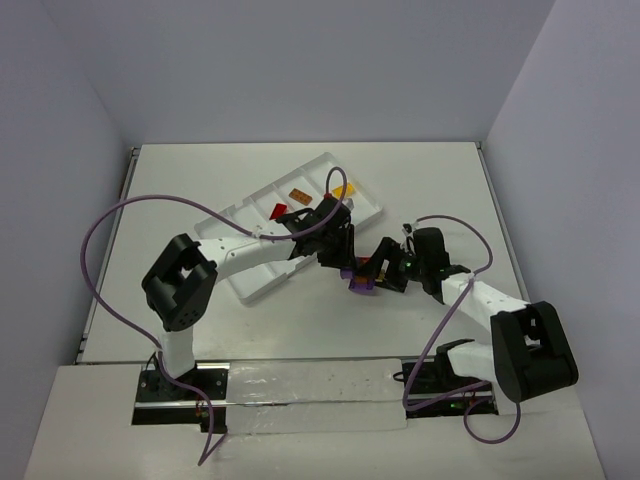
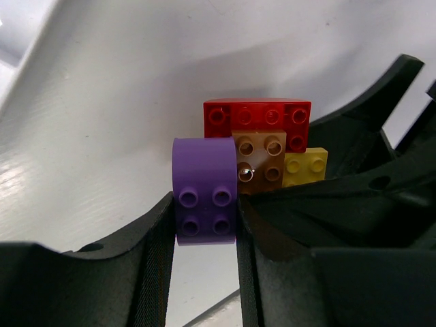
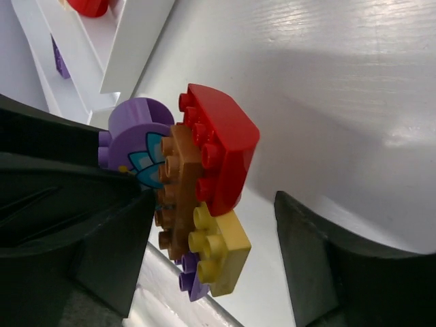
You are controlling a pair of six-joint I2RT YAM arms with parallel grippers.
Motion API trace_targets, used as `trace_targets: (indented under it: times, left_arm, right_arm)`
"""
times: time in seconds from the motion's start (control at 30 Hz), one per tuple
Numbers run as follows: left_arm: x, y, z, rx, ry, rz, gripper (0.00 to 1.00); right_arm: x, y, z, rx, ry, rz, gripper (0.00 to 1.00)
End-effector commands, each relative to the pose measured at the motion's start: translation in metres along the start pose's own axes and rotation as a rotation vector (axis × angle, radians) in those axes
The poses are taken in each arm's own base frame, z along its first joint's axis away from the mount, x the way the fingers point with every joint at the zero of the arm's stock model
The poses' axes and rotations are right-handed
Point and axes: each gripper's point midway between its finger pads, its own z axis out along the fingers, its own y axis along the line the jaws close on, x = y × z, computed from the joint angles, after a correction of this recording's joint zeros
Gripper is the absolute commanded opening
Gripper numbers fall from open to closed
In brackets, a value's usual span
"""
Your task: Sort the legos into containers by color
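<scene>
A clump of joined legos hangs just above the table: a purple brick (image 2: 204,197), a brown one (image 2: 260,162), a red one (image 2: 257,117) and a yellow one (image 2: 305,167). My left gripper (image 2: 204,235) is shut on the purple brick, one finger against each side. My right gripper (image 3: 211,248) stands open around the same clump (image 3: 204,184). Its left finger (image 3: 102,231) is close against the brown and purple side. Its right finger (image 3: 320,252) is well apart from the red brick (image 3: 225,146) and the yellow brick (image 3: 225,255). From above, both grippers meet at the clump (image 1: 360,283).
The white tray (image 1: 240,270) lies slanted behind the left arm, with a red lego (image 1: 279,210), an orange one (image 1: 298,195) and a yellow one (image 1: 343,190) in separate compartments. Its edge (image 3: 129,41) lies close to the clump. A clear strip (image 1: 310,398) runs along the near edge.
</scene>
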Motion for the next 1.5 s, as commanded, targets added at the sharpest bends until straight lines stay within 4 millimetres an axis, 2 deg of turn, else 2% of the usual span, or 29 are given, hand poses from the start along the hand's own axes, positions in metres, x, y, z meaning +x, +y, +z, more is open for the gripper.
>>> trace_targets:
  times: [0.0, 0.1, 0.2, 0.3, 0.37, 0.4, 0.47, 0.6, 0.8, 0.97, 1.1, 1.33, 1.43, 1.47]
  left_arm:
    - [-0.018, -0.037, -0.02, 0.148, -0.063, 0.007, 0.0]
    - [-0.018, -0.038, -0.02, 0.151, -0.062, 0.008, 0.0]
    - [-0.019, -0.039, -0.023, 0.155, -0.068, 0.019, 0.0]
    - [-0.019, -0.039, -0.026, 0.16, -0.078, 0.025, 0.0]
    - [-0.022, -0.04, -0.029, 0.164, -0.088, 0.032, 0.0]
    - [-0.022, -0.04, -0.03, 0.16, -0.09, 0.034, 0.0]
    - [-0.025, -0.038, -0.033, 0.146, -0.1, 0.039, 0.0]
    - [-0.03, -0.039, -0.04, 0.149, -0.123, 0.036, 0.0]
    - [-0.034, -0.038, -0.045, 0.148, -0.141, 0.035, 0.0]
    - [-0.037, -0.038, -0.048, 0.143, -0.153, 0.039, 0.0]
    - [-0.037, -0.034, -0.05, 0.129, -0.156, 0.043, 0.0]
    - [-0.041, -0.04, -0.058, 0.161, -0.16, 0.025, 0.0]
    - [-0.049, -0.032, -0.067, 0.118, -0.182, 0.015, 0.0]
    - [-0.053, -0.019, -0.07, 0.072, -0.195, -0.001, 0.0]
  right_arm:
    - [-0.008, 0.017, 0.0, -0.073, -0.025, -0.023, 0.69]
    - [-0.007, 0.019, 0.0, -0.08, -0.013, -0.022, 0.6]
    - [-0.009, 0.024, -0.002, -0.104, -0.022, -0.015, 0.46]
    - [-0.011, 0.026, -0.002, -0.107, -0.036, -0.017, 0.37]
    - [-0.013, 0.024, -0.002, -0.094, -0.047, -0.017, 0.25]
    - [-0.013, 0.024, -0.002, -0.094, -0.048, -0.016, 0.24]
    - [-0.016, 0.015, -0.001, -0.049, -0.069, -0.001, 0.12]
    - [-0.019, 0.002, 0.001, 0.028, -0.086, 0.014, 0.03]
    - [-0.026, -0.017, 0.0, 0.128, -0.125, 0.005, 0.02]
    - [-0.024, -0.033, -0.003, 0.21, -0.127, 0.004, 0.02]
    - [-0.025, -0.039, -0.003, 0.238, -0.137, -0.001, 0.02]
    - [-0.026, -0.042, -0.003, 0.259, -0.141, -0.005, 0.01]
    - [-0.027, -0.041, -0.005, 0.257, -0.148, -0.012, 0.01]
    - [-0.027, -0.04, -0.006, 0.255, -0.152, -0.015, 0.01]
